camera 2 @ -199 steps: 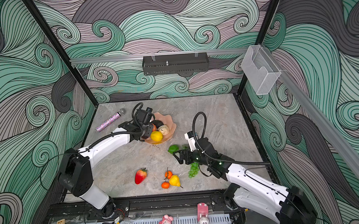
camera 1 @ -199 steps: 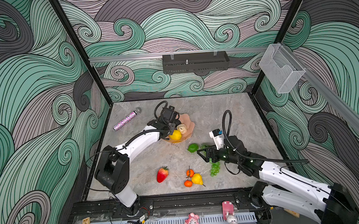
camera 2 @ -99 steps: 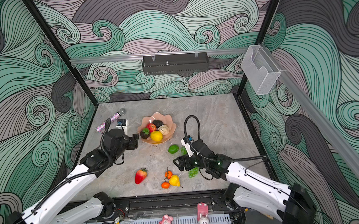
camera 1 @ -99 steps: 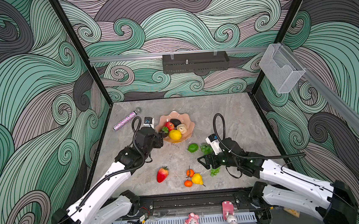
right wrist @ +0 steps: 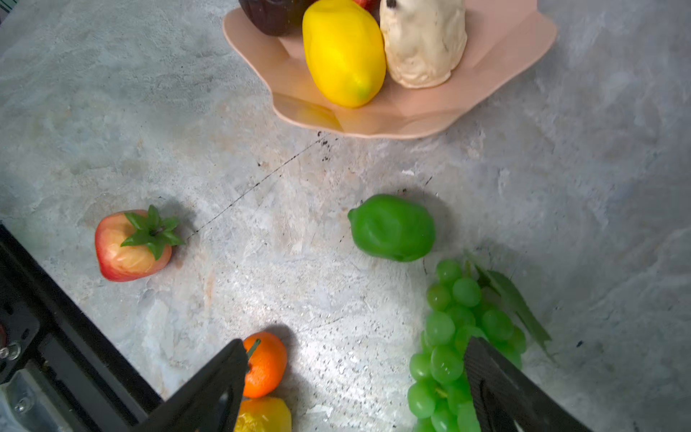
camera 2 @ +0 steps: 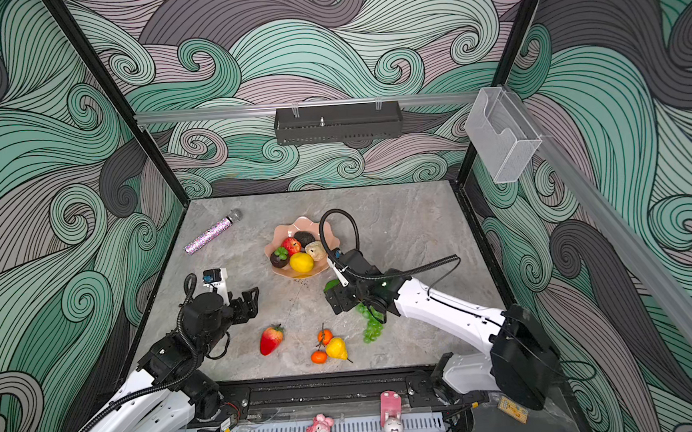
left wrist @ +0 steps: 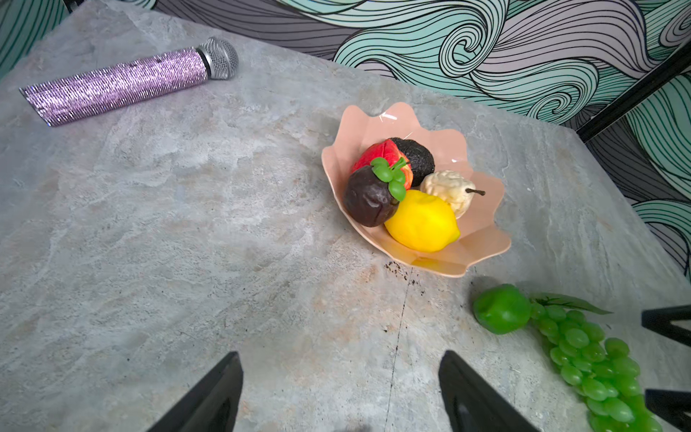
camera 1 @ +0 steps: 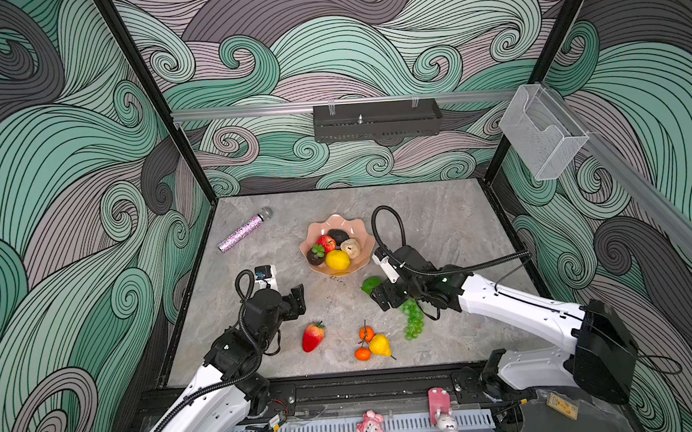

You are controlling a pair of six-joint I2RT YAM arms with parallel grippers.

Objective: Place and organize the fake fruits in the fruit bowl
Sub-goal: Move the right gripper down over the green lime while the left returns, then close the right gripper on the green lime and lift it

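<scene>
While both arms hang empty, I start with both top views. The shallow salmon-pink scalloped fruit bowl (camera 1: 355, 228) sits mid-tabletop (camera 1: 441, 227) with five pieces in it. Toward the arm bases lie a red plastic strawberry (camera 1: 313, 336), two small orange tangerines (camera 1: 366, 333), a yellow plastic pear (camera 1: 380, 345), a bunch of green plastic grapes (camera 1: 413, 320) and a green plastic lime (camera 1: 370, 284). The left end effector (camera 1: 299, 299) hovers between bowl and strawberry, probably placed to drop onto the strawberry. The right end effector (camera 1: 380, 300) hangs over the lime and the top of the grapes, near the bowl's front rim.

From the left wrist, I see the two black fingers (left wrist: 209, 396) spread wide over bare stone, gripping nothing. Ahead, a yellow lemon (left wrist: 422, 220), a dark wrinkled fruit with green leaves (left wrist: 368, 200), a red apple (left wrist: 385, 161), a black avocado (left wrist: 417, 159) and a cream pear (left wrist: 447, 190) crowd together. Some of the bowl's petals are bare, so I judge there is room for the rest. The glittery pink microphone (left wrist: 123, 84) lies well apart and is none of my concern.

From the right wrist, the fingers also stand wide apart and empty. One is beside a tangerine, the other over the grapes, and the lime lies ahead between them. I take that wide stance as set for straddling the lime.
</scene>
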